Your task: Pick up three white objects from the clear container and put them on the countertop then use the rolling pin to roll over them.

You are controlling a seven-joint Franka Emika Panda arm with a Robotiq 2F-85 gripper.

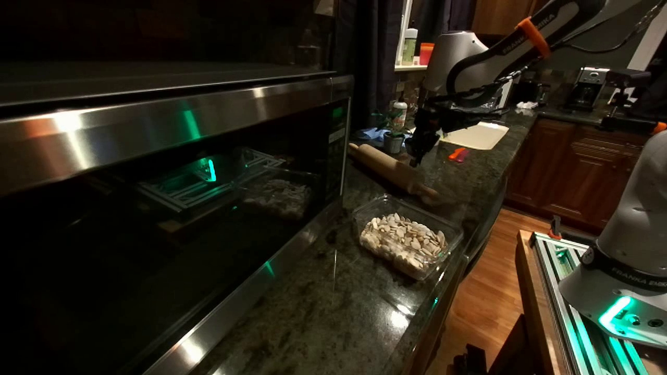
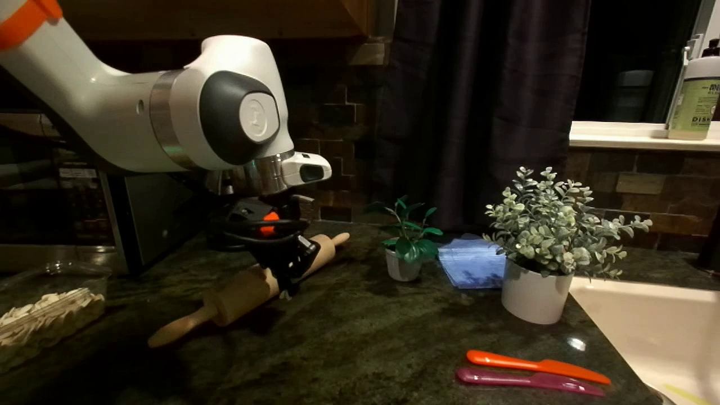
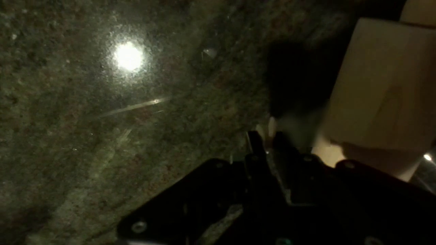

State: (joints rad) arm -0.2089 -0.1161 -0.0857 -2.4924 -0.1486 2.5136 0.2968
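Observation:
The clear container (image 1: 454, 232) stands on the dark countertop (image 1: 302, 317) with a heap of white objects (image 1: 404, 237) in it. Its near part also shows at the left edge of an exterior view (image 2: 84, 272). The wooden rolling pin (image 2: 242, 295) lies on the countertop beyond the container. It fills the right side of the wrist view (image 3: 385, 92). My gripper (image 3: 266, 135) points down beside the pin, low over the countertop. Its fingers are nearly together on two pale slivers (image 3: 271, 126) that look like white objects. Pale bits show at the gripper tip (image 2: 286, 286) in an exterior view.
A microwave (image 1: 234, 219) stands along the countertop. A small potted plant (image 2: 404, 264), blue napkins (image 2: 471, 264) and a larger plant (image 2: 537, 292) stand behind. An orange knife (image 2: 534, 365) and a purple knife (image 2: 529, 381) lie near the sink (image 2: 647, 315). A flat white sheet (image 1: 477, 135) lies farther along.

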